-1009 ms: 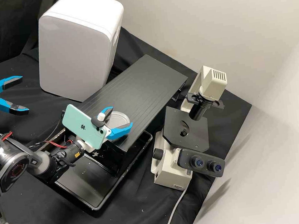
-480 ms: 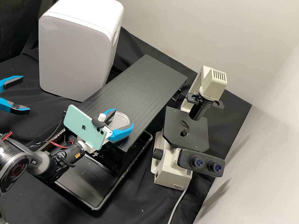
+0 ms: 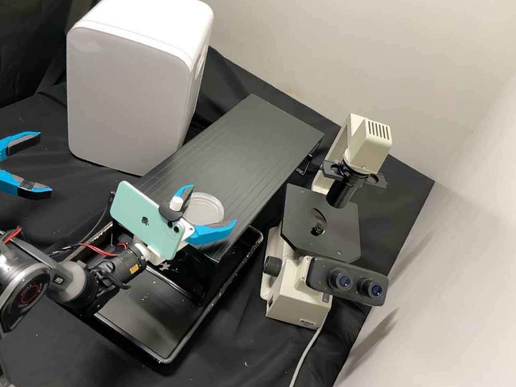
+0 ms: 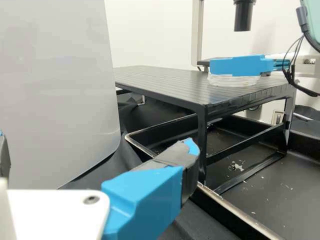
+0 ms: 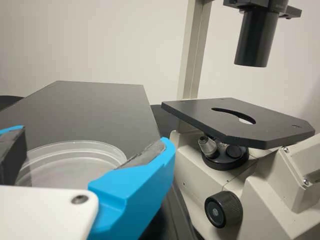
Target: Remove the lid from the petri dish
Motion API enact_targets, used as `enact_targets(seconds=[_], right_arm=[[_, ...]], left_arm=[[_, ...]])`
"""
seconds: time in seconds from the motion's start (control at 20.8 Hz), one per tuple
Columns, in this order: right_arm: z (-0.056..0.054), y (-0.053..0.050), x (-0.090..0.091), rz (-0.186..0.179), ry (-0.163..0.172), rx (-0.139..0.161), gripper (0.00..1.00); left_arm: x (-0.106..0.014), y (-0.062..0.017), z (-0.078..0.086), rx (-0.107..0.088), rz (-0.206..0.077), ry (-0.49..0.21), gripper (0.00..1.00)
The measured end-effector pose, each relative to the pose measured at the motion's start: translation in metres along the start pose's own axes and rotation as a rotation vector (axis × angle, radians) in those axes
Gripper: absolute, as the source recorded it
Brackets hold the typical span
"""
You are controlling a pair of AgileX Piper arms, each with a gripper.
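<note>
Far left on the bench, the left gripper [image 3: 41, 164] hangs low over the black cloth with its blue fingers spread wide and nothing between them; it is well apart from the action and looks to have no part in this step. Next along stands the white box [image 3: 133, 77], just behind the near end of the black raised platform [image 3: 246, 145].

Now the centre, and this is where it counts. The right gripper [image 3: 213, 206] is at the platform's near corner with its fingers parted, one on either side of the petri dish [image 3: 204, 212]; in the right wrist view the clear lid [image 5: 70, 160] lies between the two fingers, with the nearer finger just beside the rim. I cannot tell whether that pad is touching the rim. The dish sits flat on the platform, close to its edge and above the tray [image 3: 142, 318] below. From the left wrist view it reads as one low clear stack, so my call is that the lid is still seated.

Over on the right the microscope [image 3: 321, 254] stands beside the platform, untouched.

So the right gripper had closed on the dish and has just opened to let go; what comes next is backing away without dragging the base toward that edge.
</note>
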Motion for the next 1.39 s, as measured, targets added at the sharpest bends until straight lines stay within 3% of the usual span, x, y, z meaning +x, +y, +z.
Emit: enact_targets(seconds=[0.14, 0.24, 0.96, 1.2, 1.39], right_arm=[[-0.0007, -0.0006, -0.0001, -0.002, 0.003, 0.000, 1.00], [-0.0019, -0.0018, -0.0003, -0.007, 0.007, 0.000, 1.00], [-0.0043, -0.0040, -0.0007, -0.015, 0.016, 0.001, 1.00], [-0.0012, -0.0063, -0.0046, -0.028, 0.004, -0.002, 1.00], [-0.0007, -0.0067, -0.0052, -0.030, 0.002, -0.003, 1.00]], left_arm=[[0.0000, 0.0000, 0.0000, 0.002, 0.000, 0.000, 1.00], [0.0000, 0.0000, 0.0000, 0.015, 0.000, 0.000, 1.00], [0.0000, 0.0000, 0.0000, 0.015, 0.000, 0.000, 1.00], [0.0000, 0.0000, 0.0000, 0.015, 0.000, 0.000, 1.00], [0.0001, -0.0002, 0.0008, 0.023, 0.000, 0.000, 1.00]])
